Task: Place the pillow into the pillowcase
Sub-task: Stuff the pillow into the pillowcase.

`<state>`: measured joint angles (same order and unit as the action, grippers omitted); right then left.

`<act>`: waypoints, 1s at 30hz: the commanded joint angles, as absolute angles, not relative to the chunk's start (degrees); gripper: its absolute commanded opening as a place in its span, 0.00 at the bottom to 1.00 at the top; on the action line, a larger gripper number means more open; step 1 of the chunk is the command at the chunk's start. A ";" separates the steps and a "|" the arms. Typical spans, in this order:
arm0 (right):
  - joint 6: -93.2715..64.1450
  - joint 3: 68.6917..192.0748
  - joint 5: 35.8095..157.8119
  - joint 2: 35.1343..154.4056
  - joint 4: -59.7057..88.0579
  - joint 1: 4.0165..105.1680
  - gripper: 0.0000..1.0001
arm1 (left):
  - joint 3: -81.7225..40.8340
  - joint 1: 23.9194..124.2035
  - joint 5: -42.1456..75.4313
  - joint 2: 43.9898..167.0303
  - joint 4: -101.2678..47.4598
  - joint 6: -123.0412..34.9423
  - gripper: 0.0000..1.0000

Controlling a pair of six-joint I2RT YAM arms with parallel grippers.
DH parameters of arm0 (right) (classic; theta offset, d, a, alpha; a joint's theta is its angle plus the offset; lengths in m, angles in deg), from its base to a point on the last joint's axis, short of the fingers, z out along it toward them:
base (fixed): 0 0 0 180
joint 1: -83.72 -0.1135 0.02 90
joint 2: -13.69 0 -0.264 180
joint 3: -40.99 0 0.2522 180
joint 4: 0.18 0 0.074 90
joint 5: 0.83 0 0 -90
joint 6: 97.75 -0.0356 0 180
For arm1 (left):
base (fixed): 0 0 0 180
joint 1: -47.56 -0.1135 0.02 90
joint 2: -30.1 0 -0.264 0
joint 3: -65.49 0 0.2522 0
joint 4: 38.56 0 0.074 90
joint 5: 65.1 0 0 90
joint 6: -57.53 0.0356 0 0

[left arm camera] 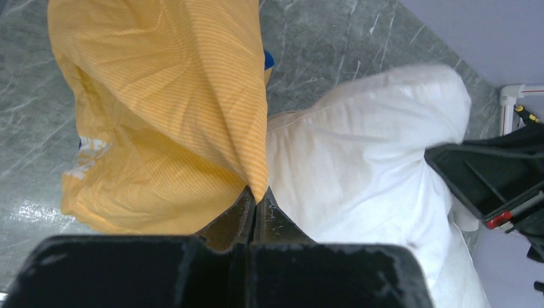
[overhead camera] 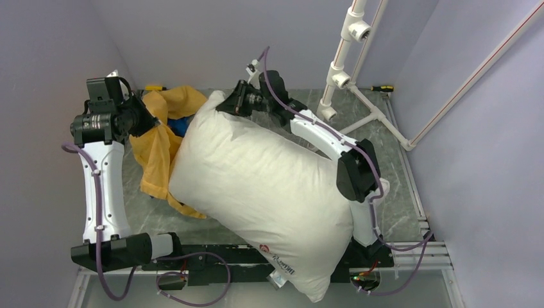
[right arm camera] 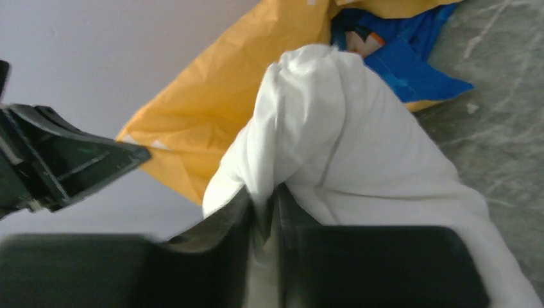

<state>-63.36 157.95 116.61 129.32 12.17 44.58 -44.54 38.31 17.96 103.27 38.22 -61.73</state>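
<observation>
Inventory as I read it from the remote station:

1. Pillow (overhead camera: 256,186): plump and white. It lay diagonally across the middle of the grey marbled worktop (overhead camera: 391,154). Its near end rested over the rail carrying the arm bases, and that end bore a round red logo (overhead camera: 263,248) and white tags (overhead camera: 283,268).
2. Pillowcase (overhead camera: 160,141): bunched at the pillow's left and touching it, with the orange-yellow side outward. A patch of blue showed at its far side. The bulk of the pillow sat outside the case. I could not tell whether the pillow's far corner had entered the opening.
3. Left pincer (left arm camera: 256,206): pressed together on a fold of the orange-yellow cloth, holding that edge up off the worktop.
4. Right pincer (right arm camera: 263,208): pinching the pillow's far corner, with white fabric gathered between its fingers. The yellow and blue of the case lay just beyond.
5. White pipe frame (overhead camera: 343,58): stood at the far right of the worktop.
6. Screwdriver (overhead camera: 383,88): yellow-and-black handle, lying at the far edge beside the frame's foot.
</observation>
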 commanded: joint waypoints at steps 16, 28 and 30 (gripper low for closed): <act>-47.45 172.05 142.18 140.57 35.26 47.90 1.00 | -39.60 37.28 13.20 101.62 35.54 -61.22 0.00; -56.97 169.54 148.63 141.85 25.00 43.64 0.00 | -43.67 37.28 10.16 104.21 34.29 -61.19 0.00; -55.02 170.19 148.66 140.48 27.09 44.02 0.00 | -44.53 37.28 8.81 104.49 33.44 -61.95 0.00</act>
<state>-55.15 170.32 143.78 144.30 25.42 45.66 -40.74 37.50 12.52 104.54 37.15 -61.64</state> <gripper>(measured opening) 0.035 0.009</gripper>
